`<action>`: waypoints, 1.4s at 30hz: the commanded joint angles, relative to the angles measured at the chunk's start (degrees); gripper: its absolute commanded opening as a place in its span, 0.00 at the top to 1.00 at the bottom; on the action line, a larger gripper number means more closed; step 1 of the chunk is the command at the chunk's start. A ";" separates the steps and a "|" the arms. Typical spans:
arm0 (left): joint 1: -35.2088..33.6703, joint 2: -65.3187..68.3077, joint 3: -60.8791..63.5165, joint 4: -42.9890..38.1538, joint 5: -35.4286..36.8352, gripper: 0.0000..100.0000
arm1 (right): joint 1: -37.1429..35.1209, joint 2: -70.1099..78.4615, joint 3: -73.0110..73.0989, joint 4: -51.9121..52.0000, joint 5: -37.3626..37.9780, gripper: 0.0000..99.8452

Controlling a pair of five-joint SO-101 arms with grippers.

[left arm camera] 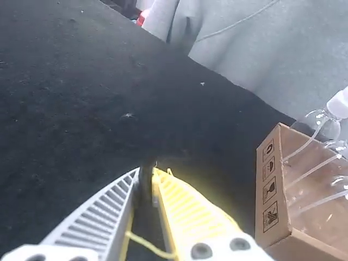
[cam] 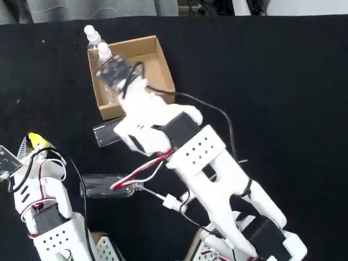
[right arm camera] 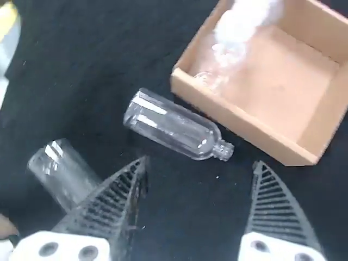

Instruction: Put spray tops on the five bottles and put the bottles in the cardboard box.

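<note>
While the right claw (right arm camera: 200,162) hangs partly open with nothing in it, right by the box (right arm camera: 239,128), a bare bottle (right arm camera: 174,126) lies on its side on the table (left arm camera: 81,81) just beside the box's outer wall. No spray top on it, the neck's open.

Second bare bottle (right arm camera: 62,171) is also on its side, a bit further from the box and closer to the arm bases, partly behind one of the right claw's fingers. From the high view some of the arm's wires run across it.

Three topped bottles (cam: 103,53) sit in the box at its far left corner, white tops poking up past the rim. They're a bit blurry in the right wrist view.

Left claw (left arm camera: 147,176) is pinched closed on nothing, low over the table and well off to the side of the box.
</note>
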 commanded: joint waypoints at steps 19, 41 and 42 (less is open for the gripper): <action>-2.77 -0.53 0.57 -1.58 -0.62 0.97 | -2.90 17.45 -11.21 3.87 22.68 0.73; -2.77 -0.53 0.57 -1.58 -0.62 0.97 | -5.19 28.35 -18.15 4.04 37.63 0.74; -2.77 -0.53 0.57 -1.58 -0.62 0.97 | -5.36 29.32 -19.12 4.04 38.07 0.74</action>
